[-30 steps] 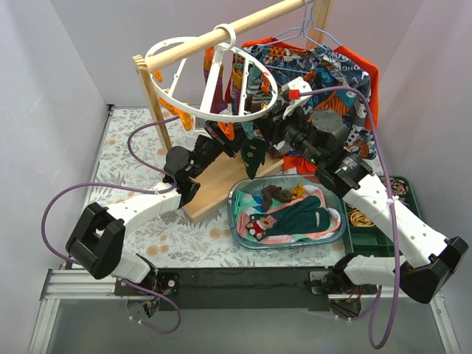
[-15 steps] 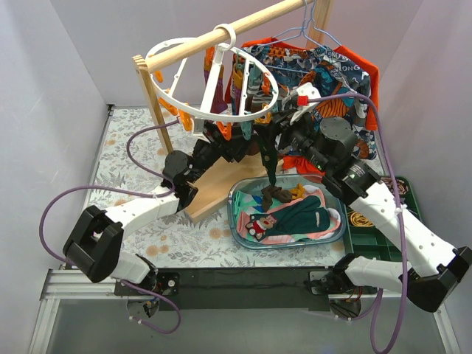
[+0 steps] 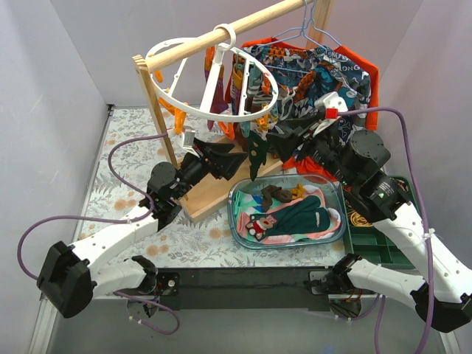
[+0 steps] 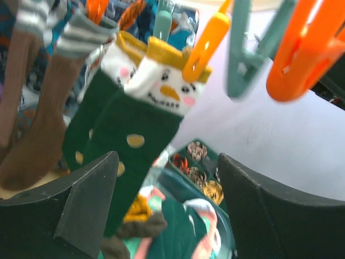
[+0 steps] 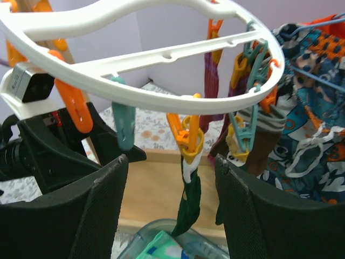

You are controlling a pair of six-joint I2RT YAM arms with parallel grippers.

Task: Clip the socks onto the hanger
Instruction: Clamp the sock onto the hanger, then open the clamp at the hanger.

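Observation:
The white ring-shaped hanger [image 3: 171, 99] [image 5: 161, 51] hangs from the wooden rail. A dark green sock with yellow dots and a snowman cuff [image 3: 256, 153] [image 4: 135, 135] [image 5: 190, 199] dangles from an orange peg on the hanger's near rim. My left gripper [image 3: 237, 161] [image 4: 167, 183] is open and empty, just left of that sock. My right gripper [image 3: 284, 141] [image 5: 170, 172] is open and empty too, just right of it. More socks, a plain dark teal one [image 3: 299, 215] among them, lie in the clear bin [image 3: 240, 225].
Brown striped socks [image 4: 38, 135] and other pegs hang on the far side of the ring. A patterned orange-blue shirt [image 3: 324, 74] hangs on a wire hanger behind. The rail's wooden base [image 3: 214, 193] and upright post [image 3: 155, 103] stand left. A green tray [image 3: 369, 230] sits at the right.
Both grippers have opened and drawn back from the hanger, the left one down-left and the right one to the right. The green dotted sock now hangs free from the orange peg.

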